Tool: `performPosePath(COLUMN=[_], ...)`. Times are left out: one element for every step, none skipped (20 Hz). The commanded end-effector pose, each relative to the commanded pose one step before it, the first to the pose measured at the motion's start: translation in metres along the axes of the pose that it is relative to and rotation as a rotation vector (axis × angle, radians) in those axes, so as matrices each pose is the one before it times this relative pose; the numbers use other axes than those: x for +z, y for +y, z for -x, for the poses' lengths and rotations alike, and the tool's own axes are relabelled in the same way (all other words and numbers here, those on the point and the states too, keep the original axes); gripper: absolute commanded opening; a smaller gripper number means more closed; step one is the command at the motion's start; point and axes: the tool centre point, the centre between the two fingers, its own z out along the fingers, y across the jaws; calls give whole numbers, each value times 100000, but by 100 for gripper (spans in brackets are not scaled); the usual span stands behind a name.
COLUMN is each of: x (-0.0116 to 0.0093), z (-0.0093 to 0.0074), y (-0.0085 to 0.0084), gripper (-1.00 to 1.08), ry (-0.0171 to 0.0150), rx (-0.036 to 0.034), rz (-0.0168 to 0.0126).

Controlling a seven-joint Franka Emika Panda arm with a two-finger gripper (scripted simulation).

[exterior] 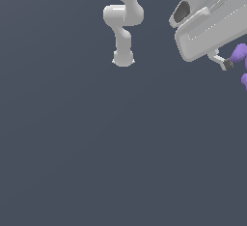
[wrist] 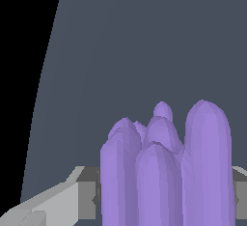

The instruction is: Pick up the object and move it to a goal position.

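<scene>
the gripper (exterior: 230,62) is clamped on the purple ridged object (exterior: 239,52), which sits between its fingers (wrist: 58,203). the pair shows at the exterior view's right edge, over the dark grey floor (exterior: 96,148).

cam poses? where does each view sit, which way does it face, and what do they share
Exterior view: off the arm, exact position unclear; faces the grey floor, shows the white arm and the gripper at its right edge.
Wrist view: on the wrist, looks along the jaws at the purple object low in the frame between them.
Shared: the purple object, gripper, floor.
</scene>
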Motion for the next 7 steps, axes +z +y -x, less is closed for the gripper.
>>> performPosePath(x=[-452, -107, -73, -46, -16, 18, 6], z=[123, 24, 12, 8, 0, -13, 0], y=[-491, -111, -71, -38, -2, 37, 14], gripper=[-100, -100, -100, -100, -100, -100, -100], ry=[-343, -77, -58, -43, 0, -30, 1], rx=[-893, -186, -117, -56, 0, 84, 32], rz=[-1318, -293, -194, -108, 0, 63, 37])
